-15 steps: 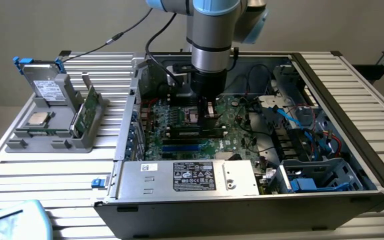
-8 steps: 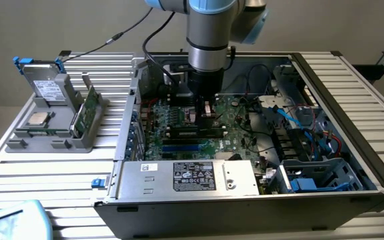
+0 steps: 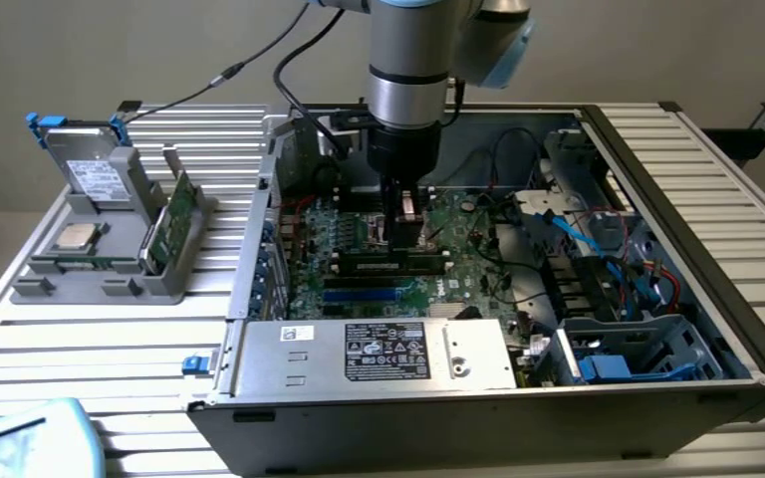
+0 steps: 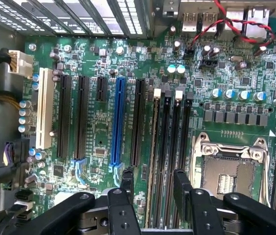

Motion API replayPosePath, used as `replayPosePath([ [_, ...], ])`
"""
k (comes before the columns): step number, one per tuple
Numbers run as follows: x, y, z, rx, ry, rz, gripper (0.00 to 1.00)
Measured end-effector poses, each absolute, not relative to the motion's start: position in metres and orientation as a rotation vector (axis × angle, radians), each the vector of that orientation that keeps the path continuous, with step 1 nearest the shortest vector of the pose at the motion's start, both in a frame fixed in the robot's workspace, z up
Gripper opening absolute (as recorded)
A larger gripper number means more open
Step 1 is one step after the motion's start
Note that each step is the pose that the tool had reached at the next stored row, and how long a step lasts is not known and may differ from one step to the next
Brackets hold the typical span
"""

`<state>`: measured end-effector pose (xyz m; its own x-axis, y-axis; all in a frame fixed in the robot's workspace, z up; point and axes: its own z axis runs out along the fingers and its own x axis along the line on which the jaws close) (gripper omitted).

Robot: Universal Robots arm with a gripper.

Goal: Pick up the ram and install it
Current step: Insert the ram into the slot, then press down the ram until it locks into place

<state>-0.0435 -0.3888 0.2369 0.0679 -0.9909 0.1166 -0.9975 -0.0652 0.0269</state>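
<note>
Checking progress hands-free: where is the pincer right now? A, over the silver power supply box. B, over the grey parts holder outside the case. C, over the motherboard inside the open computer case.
C: the open pincer hangs over the green motherboard, by its memory slots.

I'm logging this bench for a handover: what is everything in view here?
computer case: one, dark grey, open, on the slatted table
motherboard: one, green, inside the case
ram: one, dark, set in the motherboard under the hand
processor socket: one, silver frame, near the ram
power supply: one, silver, at the case's near edge
holder: one, grey, on the table at the exterior view's left
processor chip: one, silver, on the holder
circuit card: one, green, upright in the holder
arm: one, silver-grey, above the case
hand: one, black, open, fingers either side of the ram
</note>
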Motion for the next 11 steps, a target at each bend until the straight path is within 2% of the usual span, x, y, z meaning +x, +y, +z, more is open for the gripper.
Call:
replayPosePath([
  [11,-0.0435,-0.3888,0.2369,2.22,-2.077,0.102,0.46],
])
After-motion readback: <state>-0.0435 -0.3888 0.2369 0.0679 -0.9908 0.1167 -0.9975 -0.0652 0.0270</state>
